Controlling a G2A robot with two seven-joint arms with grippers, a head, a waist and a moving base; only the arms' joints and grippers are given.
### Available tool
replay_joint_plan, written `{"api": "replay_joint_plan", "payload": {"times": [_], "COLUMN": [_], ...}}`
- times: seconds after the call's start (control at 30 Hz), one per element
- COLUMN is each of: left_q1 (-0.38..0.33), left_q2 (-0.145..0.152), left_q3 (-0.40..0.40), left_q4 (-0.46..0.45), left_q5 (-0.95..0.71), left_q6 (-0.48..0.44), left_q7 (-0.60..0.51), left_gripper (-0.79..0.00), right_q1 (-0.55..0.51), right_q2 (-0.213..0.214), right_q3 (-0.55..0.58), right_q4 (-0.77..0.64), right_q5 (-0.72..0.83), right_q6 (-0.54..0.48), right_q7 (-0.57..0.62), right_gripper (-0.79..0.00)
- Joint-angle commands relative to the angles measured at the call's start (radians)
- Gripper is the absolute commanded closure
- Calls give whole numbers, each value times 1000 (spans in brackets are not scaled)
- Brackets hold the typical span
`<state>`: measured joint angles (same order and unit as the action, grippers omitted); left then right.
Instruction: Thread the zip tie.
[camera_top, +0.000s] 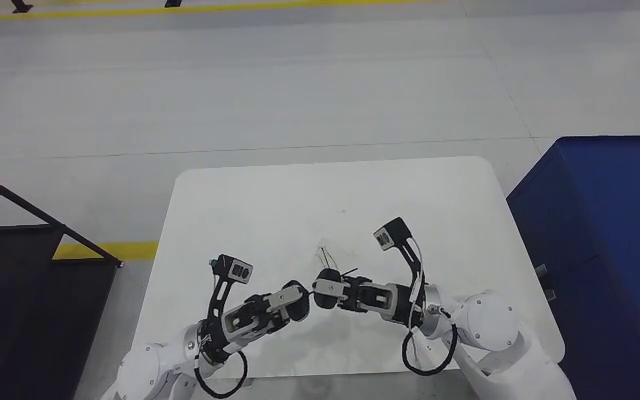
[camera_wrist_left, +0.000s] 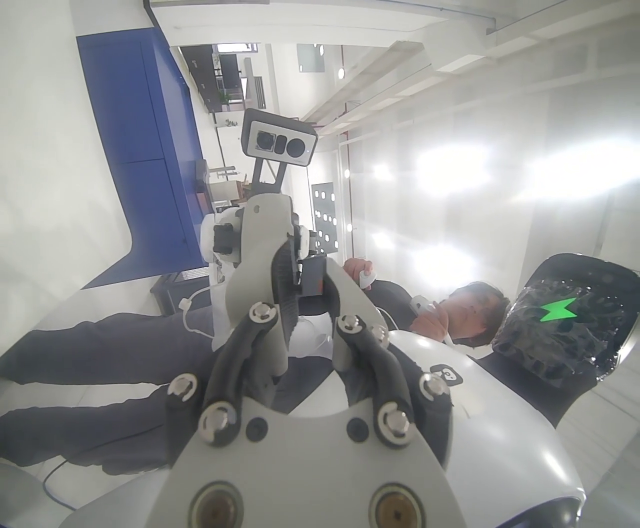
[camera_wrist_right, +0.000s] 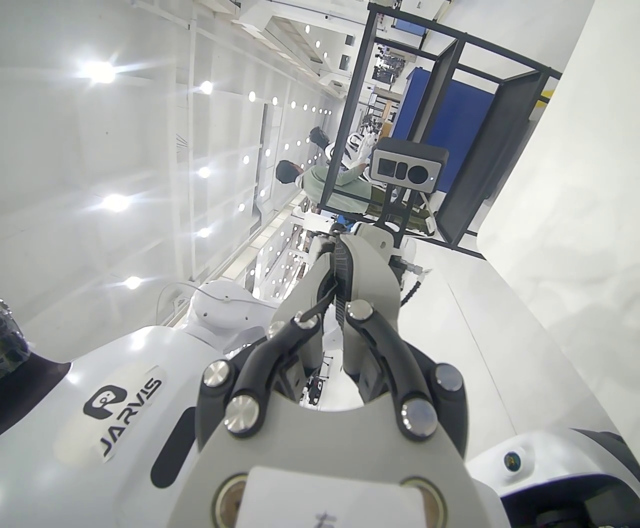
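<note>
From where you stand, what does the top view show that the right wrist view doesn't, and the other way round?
Only the top view: the whole white table with its rounded outline, and both arms bent over its near side. Only the right wrist view: ceiling lights, and the right gripper up close, its fingers shut on a thin dark strand, probably the zip tie. Both: the left gripper meeting it tip to tip.

Black zip tie (camera_wrist_right: 320, 303) in right gripper (camera_wrist_right: 336, 248)
</note>
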<state>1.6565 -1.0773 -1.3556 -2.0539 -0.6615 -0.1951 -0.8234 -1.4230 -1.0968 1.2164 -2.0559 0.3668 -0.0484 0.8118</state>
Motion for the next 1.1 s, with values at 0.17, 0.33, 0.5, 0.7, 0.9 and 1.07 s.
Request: {"api": "replay_joint_plan", "payload": {"times": [0.17, 0.33, 0.5, 0.7, 0.9, 1.07], "left_q1": [4, 4, 4, 4, 4, 4], "left_q2": [0, 0, 0, 0, 0, 0], "left_q3": [-13, -13, -13, -13, -13, -13], "left_q4": [-3, -3, -3, -3, -3, -3], "left_q5": [-12, -12, -12, -12, -12, -12], "left_q6": [-18, -18, -18, -18, -18, -18], "left_q7": [2, 2, 2, 2, 2, 2], "left_gripper": [-785, -785, -785, -785, -785, -785], "right_q1": [-11, -11, -12, -64, -98, -98], "right_q2": [4, 4, 3, 12, 23, 23], "right_q3": [43, 43, 73, 268, 417, 417], "right_q4": [-14, -14, -32, 17, 107, 107], "right_q5": [48, 48, 70, 183, 251, 251], "right_q6": [0, 0, -49, -141, -131, -131], "right_q7": [2, 2, -29, -83, -48, -48], "right_gripper": [0, 0, 0, 0, 0, 0]}}
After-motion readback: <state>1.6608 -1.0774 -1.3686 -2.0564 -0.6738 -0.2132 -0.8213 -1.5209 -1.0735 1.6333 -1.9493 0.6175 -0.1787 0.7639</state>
